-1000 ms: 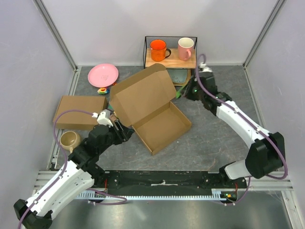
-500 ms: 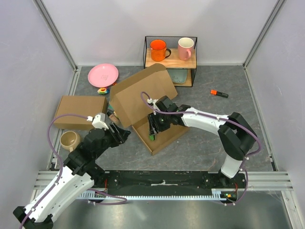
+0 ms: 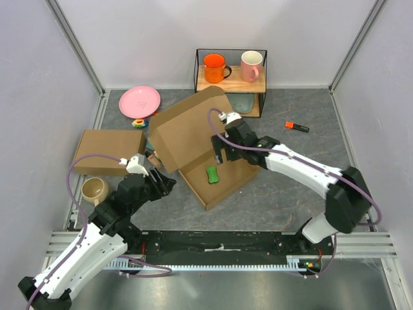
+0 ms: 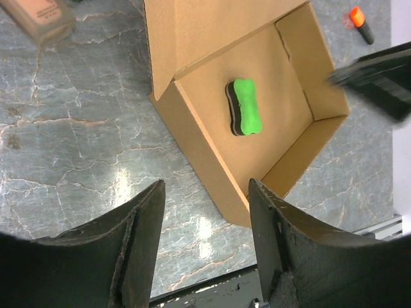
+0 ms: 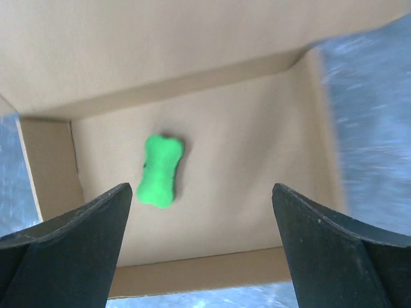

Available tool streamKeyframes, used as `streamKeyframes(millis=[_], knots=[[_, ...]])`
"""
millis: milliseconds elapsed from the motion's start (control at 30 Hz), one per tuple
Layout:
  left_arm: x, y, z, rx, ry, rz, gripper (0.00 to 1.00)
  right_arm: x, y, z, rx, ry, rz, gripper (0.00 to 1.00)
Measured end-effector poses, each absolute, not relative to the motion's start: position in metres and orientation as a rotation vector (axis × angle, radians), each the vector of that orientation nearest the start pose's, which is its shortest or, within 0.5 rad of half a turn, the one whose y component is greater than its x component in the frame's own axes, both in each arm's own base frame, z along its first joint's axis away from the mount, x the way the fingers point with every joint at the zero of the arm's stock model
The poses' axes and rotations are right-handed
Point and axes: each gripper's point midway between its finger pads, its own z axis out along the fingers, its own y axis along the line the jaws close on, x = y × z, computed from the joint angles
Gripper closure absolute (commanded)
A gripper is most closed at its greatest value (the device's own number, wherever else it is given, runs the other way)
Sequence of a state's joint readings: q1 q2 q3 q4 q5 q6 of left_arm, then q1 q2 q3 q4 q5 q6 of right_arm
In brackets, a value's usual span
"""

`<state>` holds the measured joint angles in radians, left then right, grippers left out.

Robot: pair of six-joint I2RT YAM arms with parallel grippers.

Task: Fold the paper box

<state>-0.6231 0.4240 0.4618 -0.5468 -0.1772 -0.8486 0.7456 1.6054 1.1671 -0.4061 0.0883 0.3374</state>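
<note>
The paper box (image 3: 187,132) sits in the middle of the gray table (image 3: 290,187), turned a bit so its corners point at the arms. It is plain brown cardboard. Its lid stands up and leans back toward the far side, joined to the low tray along one long edge. The tray has four short walls and a flat floor (image 5: 244,192). A little green block shaped like a bone (image 3: 211,174) lies on that floor, with a dark layer under the green (image 4: 246,107). The right gripper (image 3: 219,152) hangs over the tray with its jaws spread wide and nothing between them (image 5: 200,189). The left gripper (image 3: 164,184) is near the tray's near corner, above the table, with its jaws apart too and holding nothing (image 4: 205,186). Another brown box (image 3: 108,150), all closed up, lies off to the left.
</note>
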Motion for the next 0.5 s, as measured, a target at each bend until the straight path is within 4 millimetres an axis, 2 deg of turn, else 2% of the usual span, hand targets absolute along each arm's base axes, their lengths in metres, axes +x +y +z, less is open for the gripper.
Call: streamKeyframes(millis=[33, 100, 167, 200, 233, 300, 367, 500], knots=[[0.186, -0.134, 0.142, -0.352, 2.131, -0.701, 0.4, 0.313, 0.269, 0.137, -0.416, 2.334, 0.344, 0.02], [0.186, -0.137, 0.133, -0.347, 2.157, -0.701, 0.4, 0.327, 0.251, 0.166, -0.35, 2.238, 0.289, 0.02], [0.185, -0.141, 0.125, -0.343, 2.169, -0.719, 0.4, 0.343, 0.231, 0.179, -0.281, 2.172, 0.244, 0.02], [0.184, -0.143, 0.121, -0.343, 2.177, -0.733, 0.4, 0.35, 0.22, 0.177, -0.247, 2.159, 0.218, 0.02], [0.184, -0.144, 0.117, -0.346, 2.181, -0.742, 0.4, 0.355, 0.212, 0.172, -0.227, 2.16, 0.194, 0.02], [0.182, -0.148, 0.11, -0.35, 2.19, -0.766, 0.4, 0.362, 0.193, 0.146, -0.19, 2.186, 0.129, 0.02], [0.183, -0.151, 0.104, -0.356, 2.2, -0.781, 0.4, 0.359, 0.182, 0.111, -0.197, 2.252, 0.063, 0.02], [0.186, -0.158, 0.102, -0.35, 2.208, -0.802, 0.4, 0.36, 0.185, 0.079, -0.225, 2.3, 0.023, 0.02]])
